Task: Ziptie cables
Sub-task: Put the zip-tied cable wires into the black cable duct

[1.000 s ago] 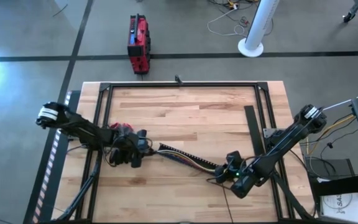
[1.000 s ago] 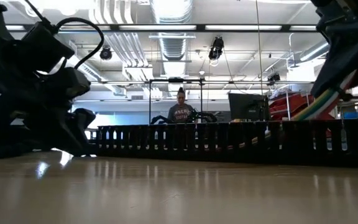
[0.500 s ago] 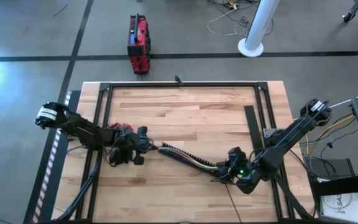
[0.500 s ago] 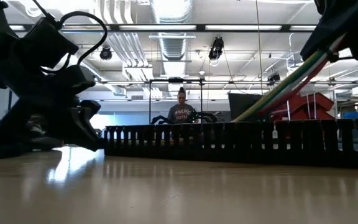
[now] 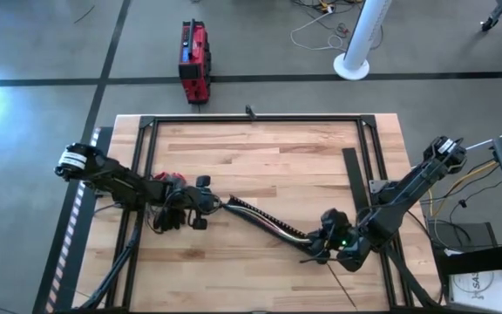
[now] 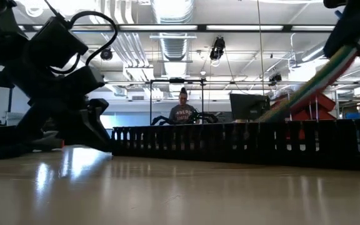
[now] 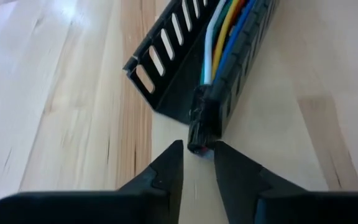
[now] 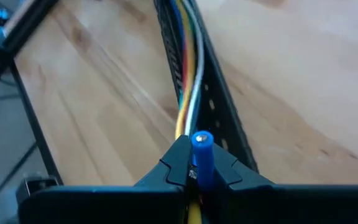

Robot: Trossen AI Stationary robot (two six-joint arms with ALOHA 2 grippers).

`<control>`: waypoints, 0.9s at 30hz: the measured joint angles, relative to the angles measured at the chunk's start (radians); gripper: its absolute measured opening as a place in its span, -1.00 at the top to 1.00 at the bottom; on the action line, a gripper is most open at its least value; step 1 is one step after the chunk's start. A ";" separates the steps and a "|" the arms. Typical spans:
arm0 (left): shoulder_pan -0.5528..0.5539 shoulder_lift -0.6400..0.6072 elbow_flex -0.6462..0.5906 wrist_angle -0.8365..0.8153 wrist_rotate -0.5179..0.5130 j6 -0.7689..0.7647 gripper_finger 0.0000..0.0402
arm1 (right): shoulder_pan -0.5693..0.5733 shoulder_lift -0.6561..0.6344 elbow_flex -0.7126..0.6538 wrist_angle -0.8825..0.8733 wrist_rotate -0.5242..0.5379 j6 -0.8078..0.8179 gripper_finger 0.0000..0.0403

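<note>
Gripping cables, right claw, left claw nearby

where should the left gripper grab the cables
By the dark end sticking out past the slotted bar, coming in end-on along the table. The left gripper already lines up with that free tip; the right gripper holds the other end.

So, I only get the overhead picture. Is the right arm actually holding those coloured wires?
Observer: Yes. Its wrist camera shows the right fingers shut on the wires, a blue end poking out between them.
Operator: And the left arm?
Observer: The left fingers are slightly open, with the wires' dark end right at their tips.
Operator: Are the wires lying flat?
Observer: No. From table level they slope up toward the right arm.
</note>
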 joint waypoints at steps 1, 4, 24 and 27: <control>0.000 0.005 0.006 0.000 0.000 -0.004 0.63 | 0.002 0.000 0.000 -0.001 -0.010 -0.008 0.98; 0.000 0.010 0.018 -0.006 0.001 -0.006 0.58 | 0.005 -0.005 0.000 -0.006 -0.028 -0.029 0.98; -0.017 -0.067 0.211 -0.335 0.186 -0.093 0.40 | 0.016 -0.003 0.000 -0.066 -0.058 -0.258 0.99; -0.035 -0.089 0.256 -0.433 0.187 -0.120 0.44 | 0.016 0.002 -0.001 -0.066 -0.057 -0.304 0.99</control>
